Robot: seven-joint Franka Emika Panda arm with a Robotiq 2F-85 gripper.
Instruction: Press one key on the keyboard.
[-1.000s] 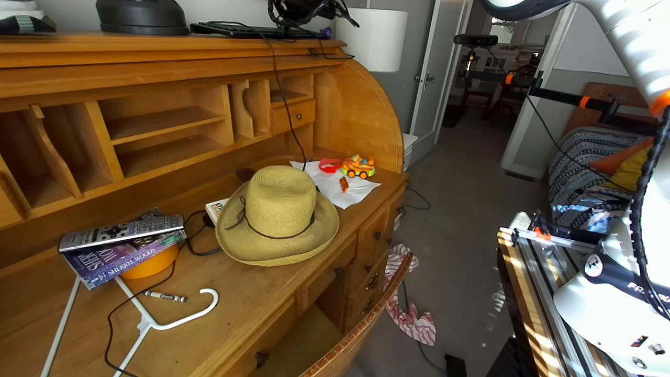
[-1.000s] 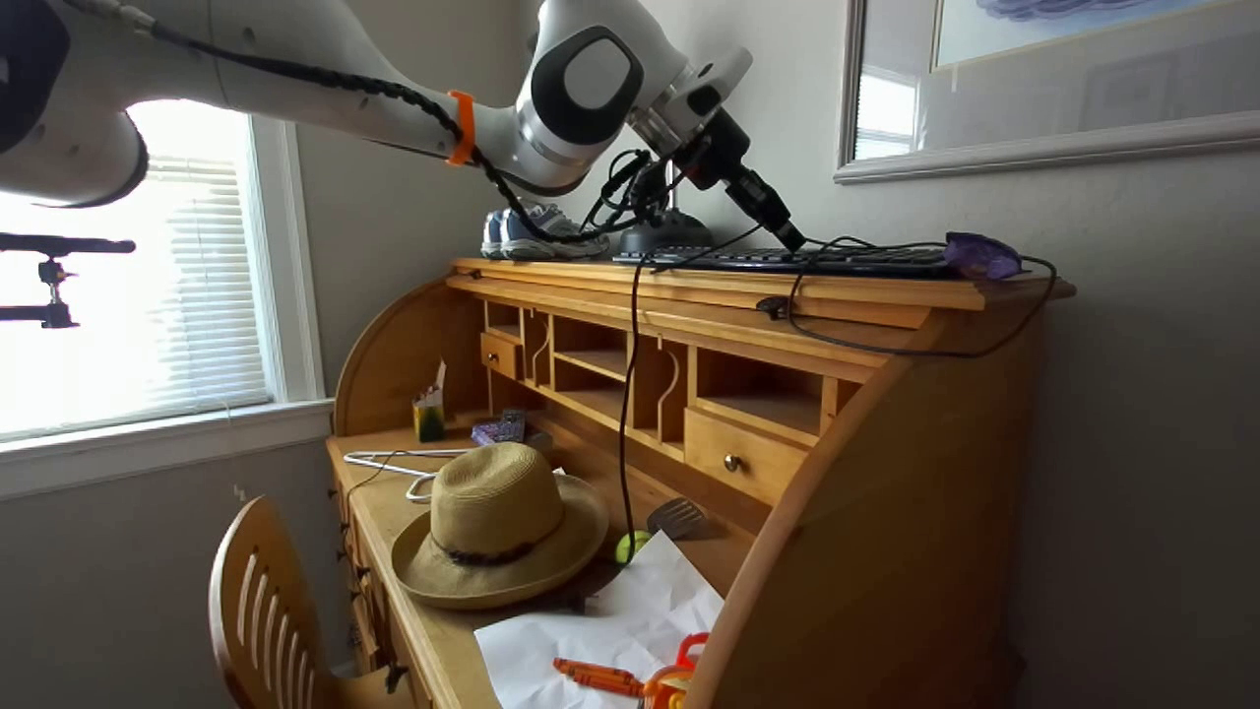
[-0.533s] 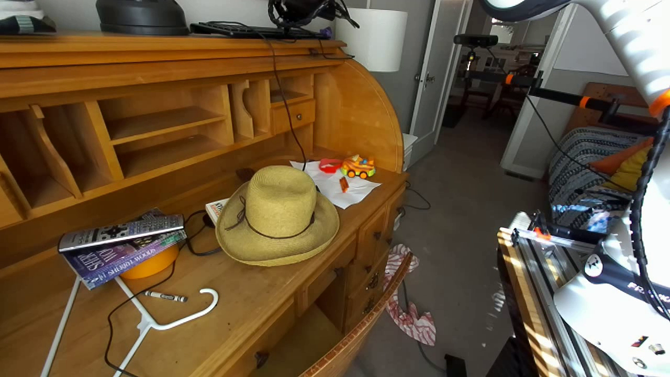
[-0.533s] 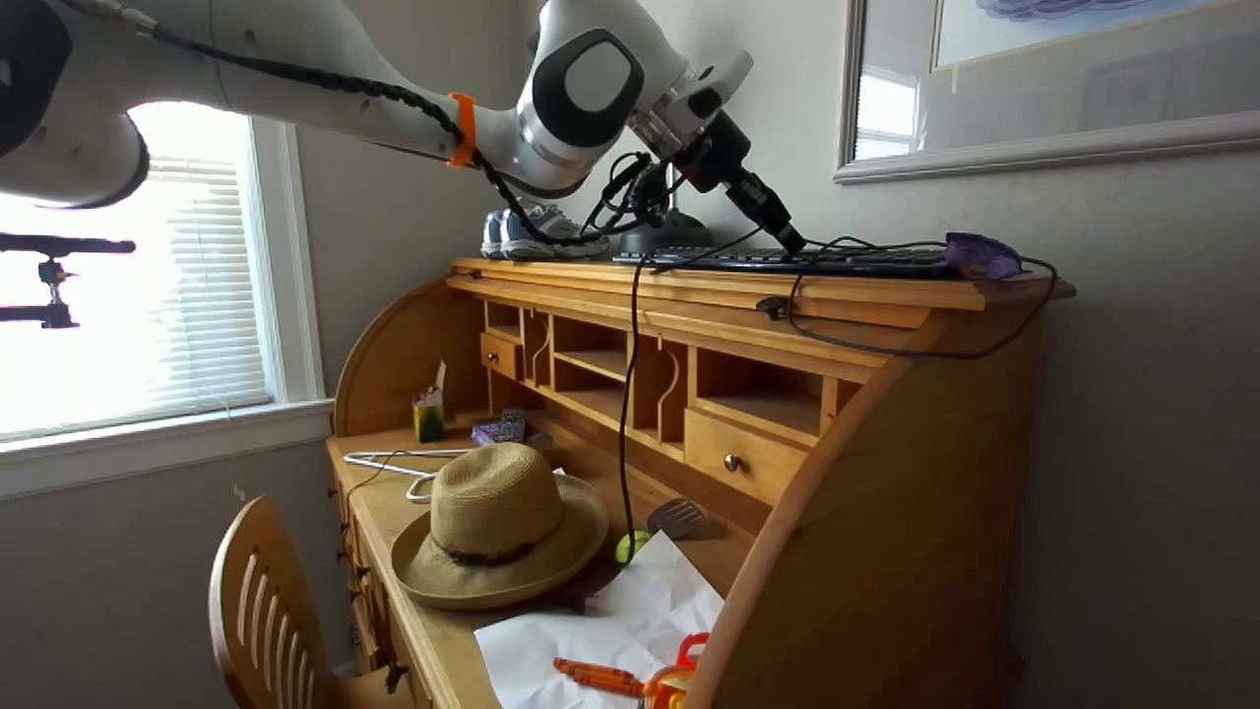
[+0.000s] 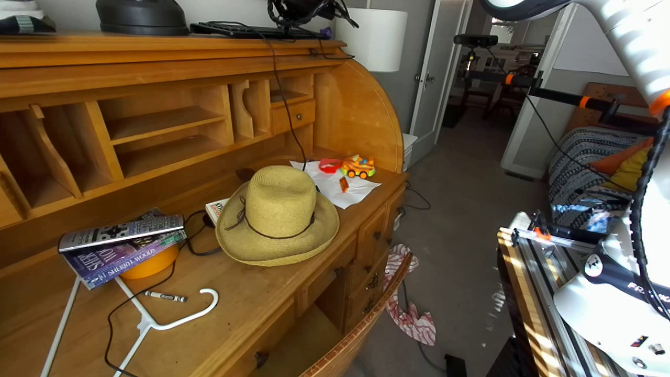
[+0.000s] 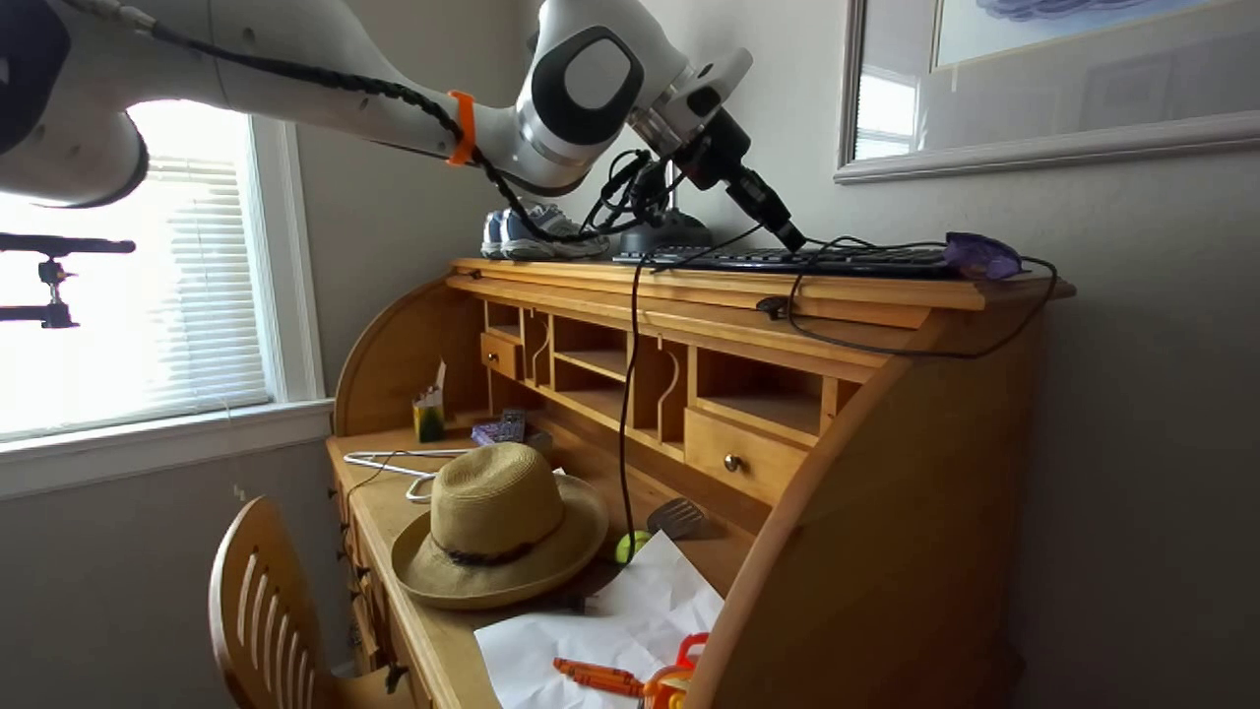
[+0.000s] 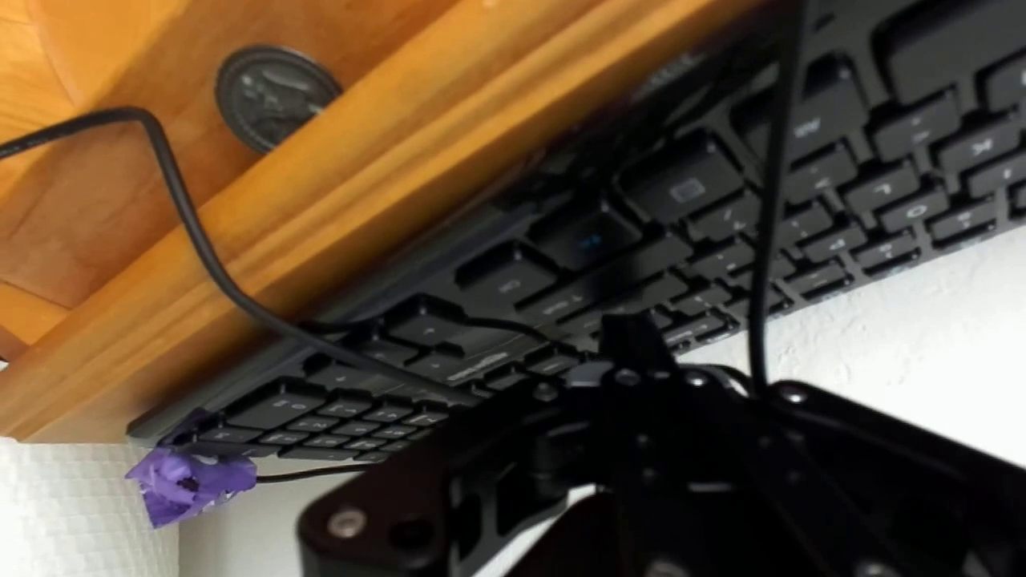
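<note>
Wooden tabletop [image 5: 167, 47] held keyboard [image 7: 509, 280]; closed gripper [image 6: 790, 239] pointed at keys [image 7: 681, 188].
Reach looked done; contact was unclear, press probably remained.

The long black keyboard [image 7: 589, 240], its keys [image 7: 509, 279] pale-lettered, lies face up atop the wooden desk [image 6: 906, 473].

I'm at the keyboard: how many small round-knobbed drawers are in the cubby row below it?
2. In an exterior view, the far drawer is at the end toward the window; the near drawer is at the end toward the white paper. No others show.
</note>
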